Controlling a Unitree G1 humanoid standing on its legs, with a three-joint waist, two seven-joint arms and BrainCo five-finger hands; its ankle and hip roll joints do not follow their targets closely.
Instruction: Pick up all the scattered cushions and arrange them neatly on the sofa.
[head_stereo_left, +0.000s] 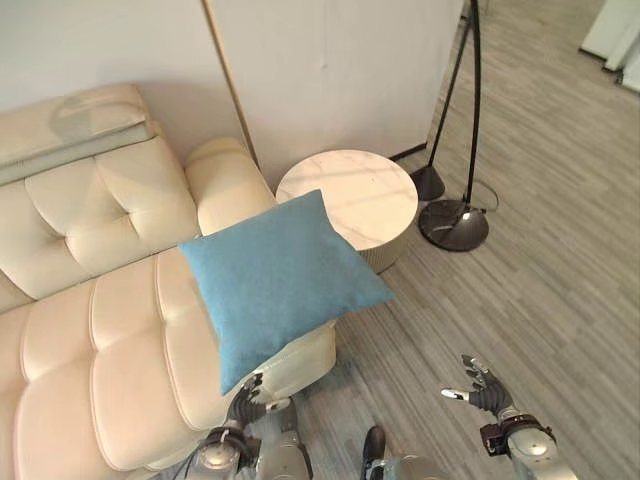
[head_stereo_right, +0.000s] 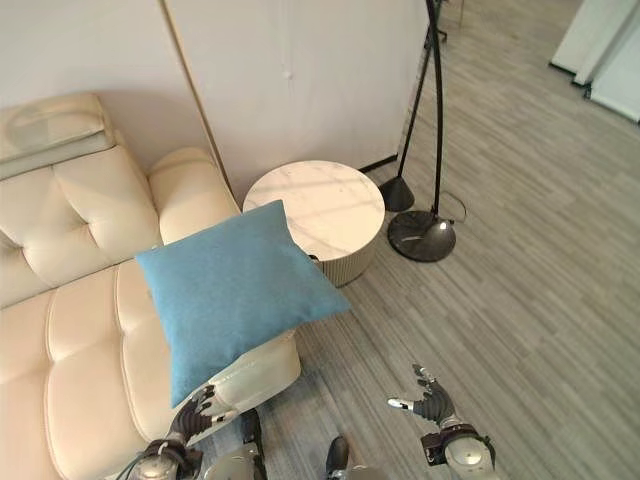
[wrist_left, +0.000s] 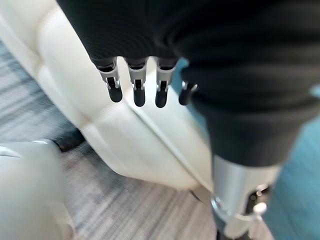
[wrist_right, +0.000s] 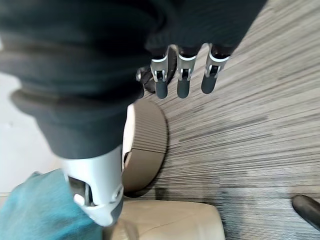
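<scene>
Looking down through the head camera, I see the blue cushion (head_stereo_left: 278, 278) in the centre of the frame, lying tilted on the end of the cream sofa (head_stereo_left: 90, 340), one corner hanging out past the seat edge over the floor (head_stereo_left: 560, 300). My left hand (head_stereo_left: 248, 400) sits at the bottom of the frame, just below the cushion's lowest corner, and whether it touches that corner I cannot tell; in its wrist view the fingers (wrist_left: 139, 92) hang straight and relaxed, holding nothing. My right hand (head_stereo_left: 478, 388) hovers at lower right over the bare floor, fingers spread wide. A round marble-topped side table (head_stereo_left: 350, 198) stands beside the sofa arm, upper centre, with a floor lamp (head_stereo_left: 455, 222) to its right.
</scene>
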